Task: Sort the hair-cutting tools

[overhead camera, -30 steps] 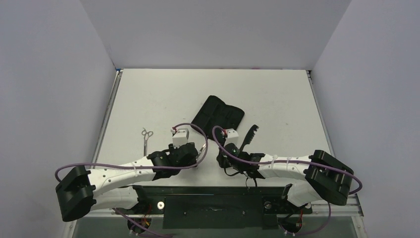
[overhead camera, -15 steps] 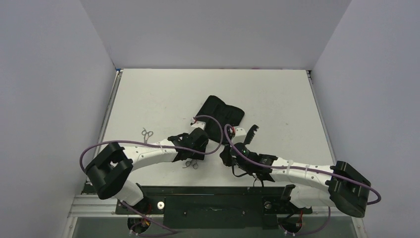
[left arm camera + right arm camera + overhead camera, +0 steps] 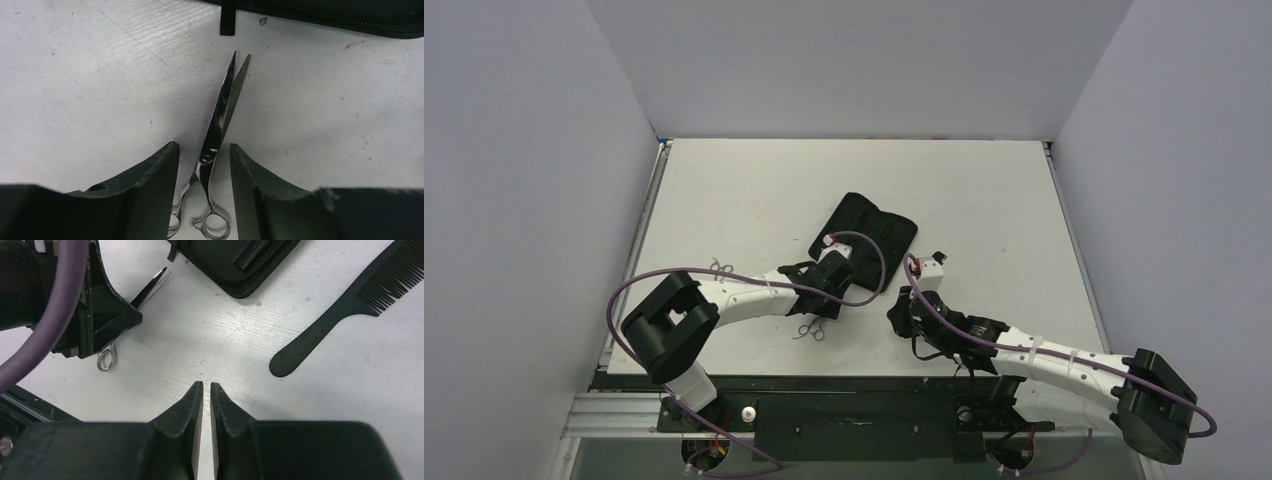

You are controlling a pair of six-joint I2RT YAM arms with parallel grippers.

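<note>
A flat black zip case (image 3: 865, 226) lies askew near the middle of the scuffed white table (image 3: 744, 180). Plain grey walls (image 3: 854, 60) enclose it on three sides.

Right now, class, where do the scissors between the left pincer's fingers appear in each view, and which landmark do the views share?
Top external: scissors lower centre-left, rings showing.
Left wrist: scissors centre, inside the left pincer.
Right wrist: scissors upper left, partly hidden.
Shared landmark: the black zip case.
</note>
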